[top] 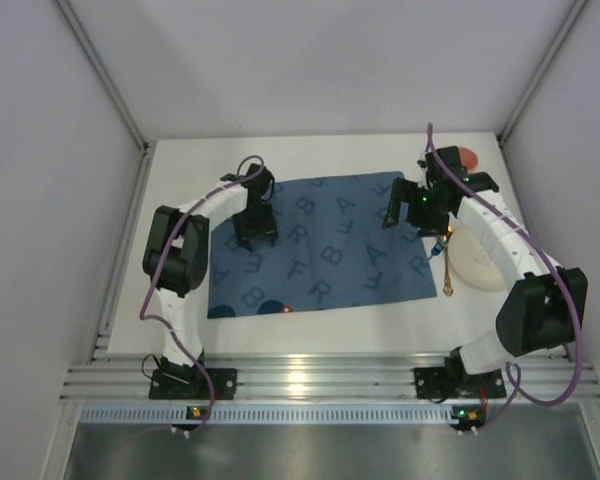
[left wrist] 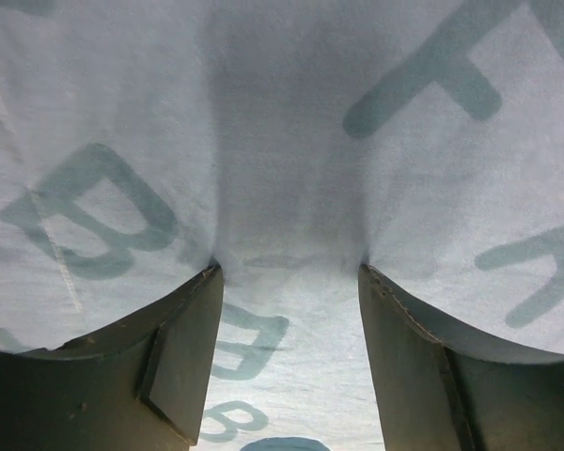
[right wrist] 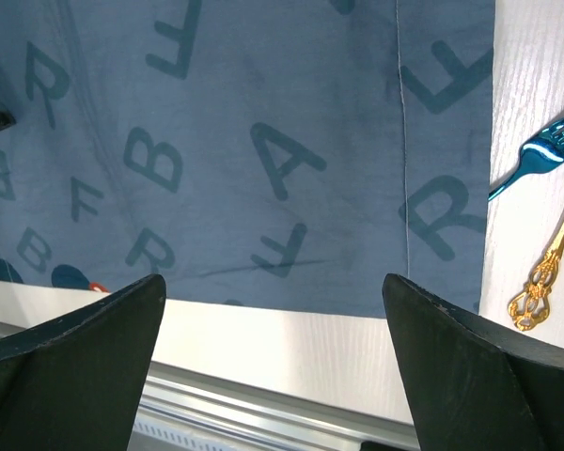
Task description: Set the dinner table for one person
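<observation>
Now we see the large flat white rectangular counter, edged by a silver aluminium rail, spread beneath both arms, a dark blue cloth placemat (printed with letters) lying across its middle. Left jaws stand parted, tips touching that cloth. Right jaws hang spread wide above the placemat's right end, near a shiny blue metal fork on bare counter.

The left arm bows toward 9 o'clock, left tool pointing down, fingers partly spread. The right arm bows toward 3 o'clock, right tool spread wide.
</observation>
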You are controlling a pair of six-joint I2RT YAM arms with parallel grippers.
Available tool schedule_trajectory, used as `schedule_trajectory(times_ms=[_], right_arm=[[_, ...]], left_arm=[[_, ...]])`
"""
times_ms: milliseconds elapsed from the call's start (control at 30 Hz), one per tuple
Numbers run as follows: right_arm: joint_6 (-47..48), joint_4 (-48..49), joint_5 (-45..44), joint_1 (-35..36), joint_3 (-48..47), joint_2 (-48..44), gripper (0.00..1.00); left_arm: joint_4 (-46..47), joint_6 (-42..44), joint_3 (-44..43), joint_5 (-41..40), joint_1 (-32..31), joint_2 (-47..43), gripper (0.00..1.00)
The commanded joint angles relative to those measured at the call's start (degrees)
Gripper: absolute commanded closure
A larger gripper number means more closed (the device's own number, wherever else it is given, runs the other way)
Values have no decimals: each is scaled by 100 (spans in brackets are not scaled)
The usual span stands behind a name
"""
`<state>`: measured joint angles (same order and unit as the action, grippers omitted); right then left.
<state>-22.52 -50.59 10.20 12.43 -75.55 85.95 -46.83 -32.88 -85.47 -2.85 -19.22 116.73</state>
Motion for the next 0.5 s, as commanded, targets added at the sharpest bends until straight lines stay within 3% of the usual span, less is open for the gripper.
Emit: schedule_trajectory(times_ms=[0, 200, 467], right_arm=[[125, 58, 44, -100, -127, 9, 0], [240, -83, -35, -161, -197, -43, 0], [-129, -399, -1124, -398, 356, -281, 0]], left_arm=[[-256, 141, -425, -390, 59, 183, 34], [-555, 414, -1410, -427, 121, 711, 34], [-398, 625, -1437, -409, 129, 798, 32]])
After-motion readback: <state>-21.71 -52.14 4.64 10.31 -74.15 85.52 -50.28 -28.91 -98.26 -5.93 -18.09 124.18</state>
